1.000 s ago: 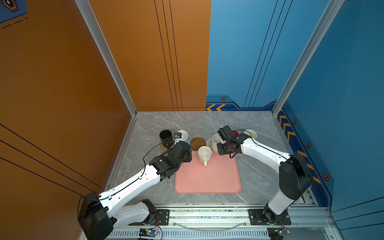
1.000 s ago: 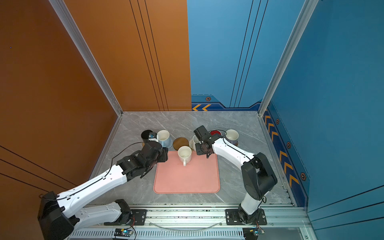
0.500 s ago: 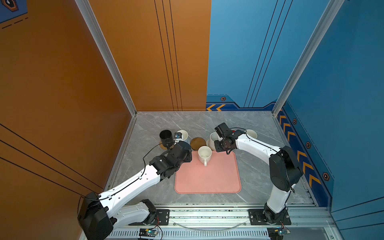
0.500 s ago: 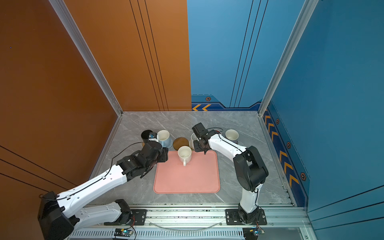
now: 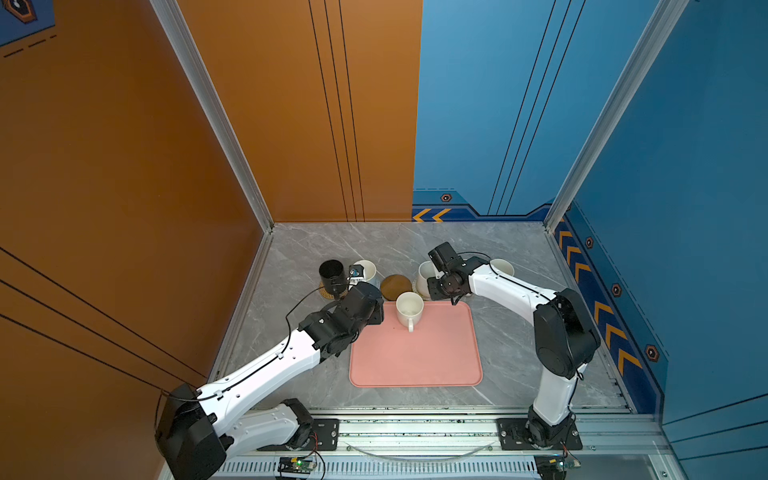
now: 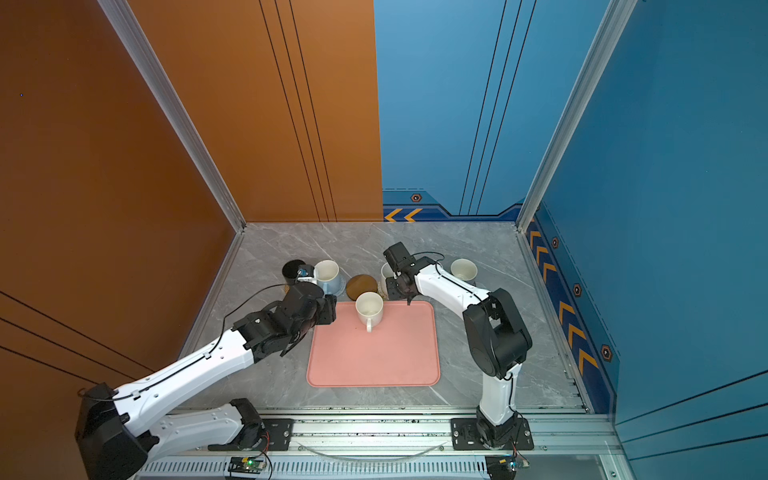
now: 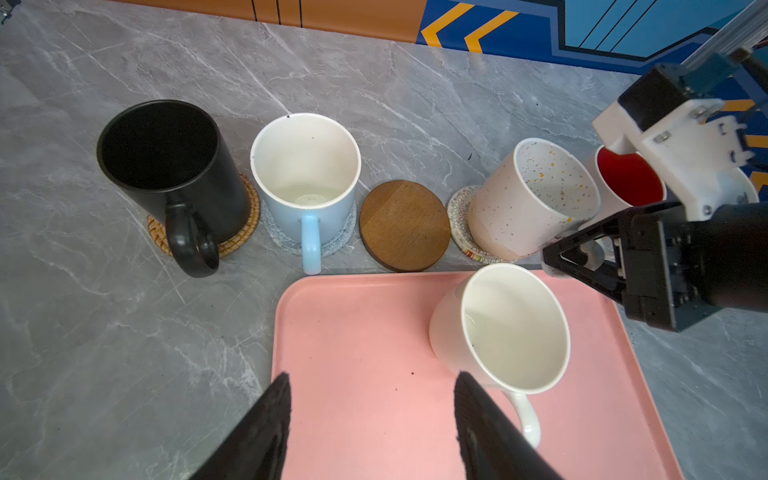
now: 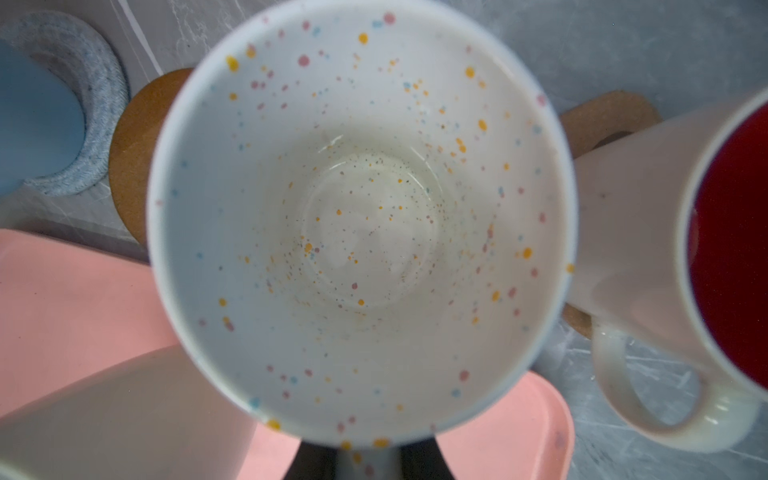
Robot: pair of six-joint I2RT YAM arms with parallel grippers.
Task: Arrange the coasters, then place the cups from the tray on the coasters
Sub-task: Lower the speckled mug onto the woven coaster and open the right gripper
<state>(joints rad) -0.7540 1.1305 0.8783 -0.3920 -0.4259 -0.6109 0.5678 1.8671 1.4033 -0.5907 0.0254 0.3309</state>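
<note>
The speckled white mug (image 7: 528, 199) leans over the patterned woven coaster (image 7: 459, 220), just beyond the far edge of the pink tray (image 7: 353, 324); whether its base rests there I cannot tell. The right gripper (image 8: 363, 457), at its near-right side, is pinched narrow on the handle. A bare brown coaster (image 7: 405, 226) lies just left. The plain white mug (image 7: 515, 328) stands on the tray, just right of the left gripper (image 7: 370, 380), its jaws wide and empty.

Bright, even overhead light, soft shadows; top views sharp; the close speckled mug (image 8: 361, 216) blurs in the right wrist view
</note>
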